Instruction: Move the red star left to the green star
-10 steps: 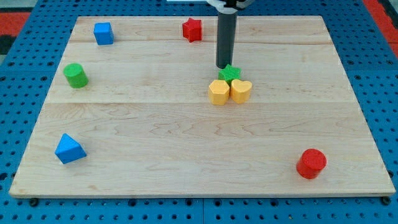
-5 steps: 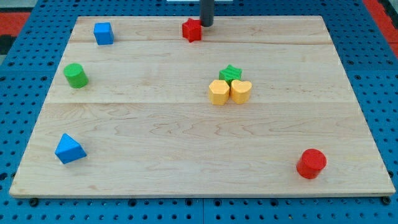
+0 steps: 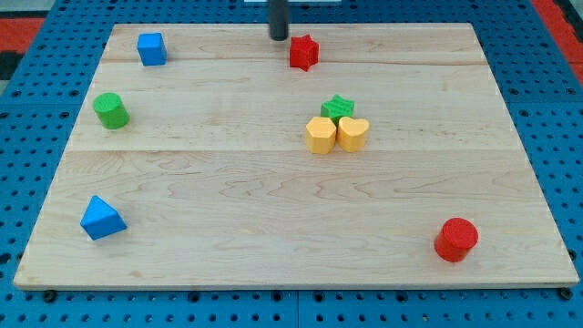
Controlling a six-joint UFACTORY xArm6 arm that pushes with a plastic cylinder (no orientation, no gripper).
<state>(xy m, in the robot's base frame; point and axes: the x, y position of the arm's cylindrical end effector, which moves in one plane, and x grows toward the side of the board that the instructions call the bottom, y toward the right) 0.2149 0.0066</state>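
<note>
The red star (image 3: 303, 52) lies near the view's top, right of centre-left. The green star (image 3: 338, 107) sits lower and to the right, touching a yellow hexagon (image 3: 320, 135) and a yellow heart (image 3: 352, 133) below it. My tip (image 3: 279, 37) is at the board's top edge, just up and left of the red star, a small gap from it.
A blue cube (image 3: 151, 48) is at the top left, a green cylinder (image 3: 111, 110) at the left, a blue triangle (image 3: 101, 219) at the bottom left and a red cylinder (image 3: 455, 240) at the bottom right of the wooden board (image 3: 228, 191).
My tip went from beside the green star up to the top edge, then round to the red star's left. The red star slid right and slightly down.
</note>
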